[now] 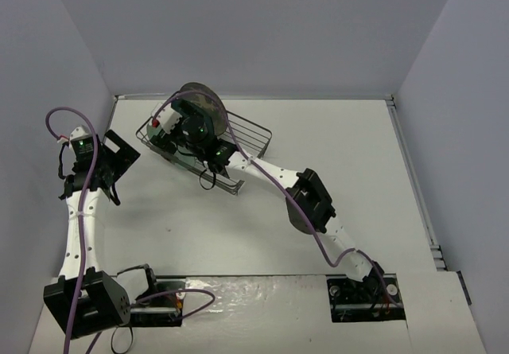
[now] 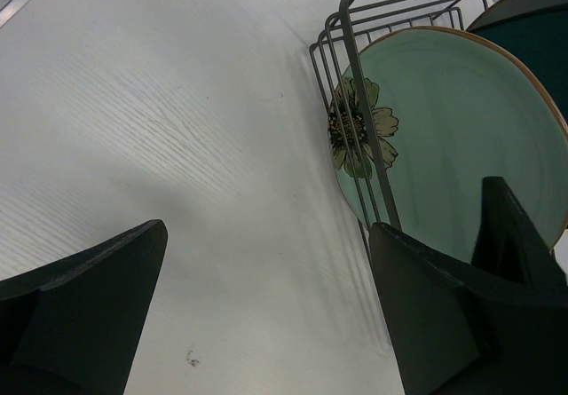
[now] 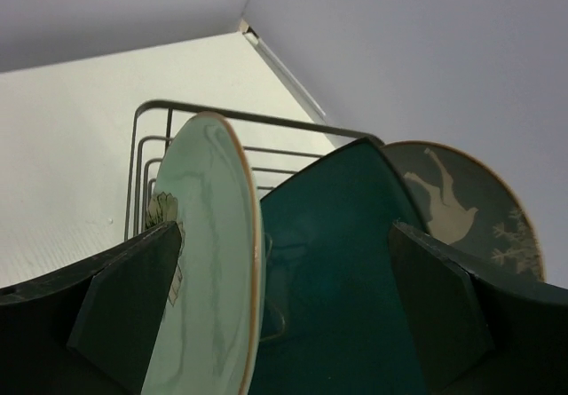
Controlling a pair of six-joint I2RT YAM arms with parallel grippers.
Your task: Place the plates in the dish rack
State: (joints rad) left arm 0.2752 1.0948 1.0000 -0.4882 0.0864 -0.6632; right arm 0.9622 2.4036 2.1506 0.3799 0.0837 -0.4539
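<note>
The dish rack (image 1: pixel 254 135) stands at the back of the table. All three plates stand upright in it. In the right wrist view, from left to right, they are the mint-green plate (image 3: pixel 209 262), the square teal plate (image 3: pixel 346 262) and the dark deer plate (image 3: pixel 461 200). My right gripper (image 3: pixel 284 306) is open just above the rack, its jaws spread wide on either side of the mint and teal plates, gripping nothing. My left gripper (image 2: pixel 268 235) is open and empty over bare table just left of the rack (image 2: pixel 355 58), facing the mint plate's flower mark (image 2: pixel 359 129).
The deer plate (image 1: pixel 203 99) rises above the rack's far end in the top view. The right arm (image 1: pixel 310 199) stretches diagonally across the table's middle. The left arm (image 1: pixel 79 211) runs along the left wall. White walls enclose the table on three sides.
</note>
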